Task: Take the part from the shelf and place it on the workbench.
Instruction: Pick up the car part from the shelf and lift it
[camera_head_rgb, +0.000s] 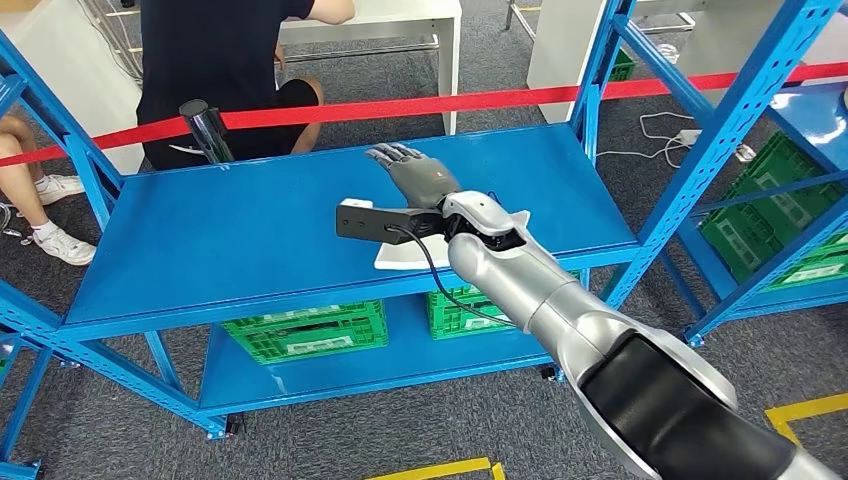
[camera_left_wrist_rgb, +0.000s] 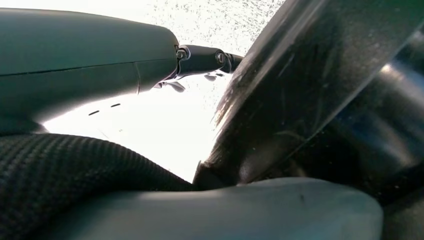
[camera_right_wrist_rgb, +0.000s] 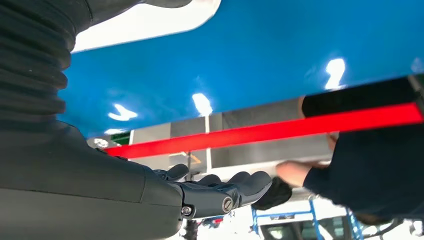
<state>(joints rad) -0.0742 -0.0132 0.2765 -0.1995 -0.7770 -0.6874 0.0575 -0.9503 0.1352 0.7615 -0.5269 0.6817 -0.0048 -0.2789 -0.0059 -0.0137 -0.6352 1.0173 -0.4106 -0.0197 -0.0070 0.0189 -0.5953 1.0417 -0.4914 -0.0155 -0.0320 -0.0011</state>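
Observation:
A flat white part (camera_head_rgb: 408, 254) lies on the blue shelf top (camera_head_rgb: 220, 240) near its front edge, partly hidden under my right wrist. My right hand (camera_head_rgb: 415, 172) reaches past the part, over the blue surface, with its fingers stretched out and nothing in them. In the right wrist view the white part (camera_right_wrist_rgb: 145, 20) shows behind the hand, and the dark fingers (camera_right_wrist_rgb: 225, 192) lie straight and empty above the blue surface (camera_right_wrist_rgb: 250, 55). In the left wrist view my left hand (camera_left_wrist_rgb: 200, 60) hangs with its fingers extended and holds nothing.
A red barrier tape (camera_head_rgb: 450, 102) runs across behind the shelf, with a seated person in black (camera_head_rgb: 220, 60) beyond it. Green crates (camera_head_rgb: 305, 332) sit on the lower level. A second blue rack (camera_head_rgb: 720, 130) with green crates (camera_head_rgb: 780, 220) stands to the right.

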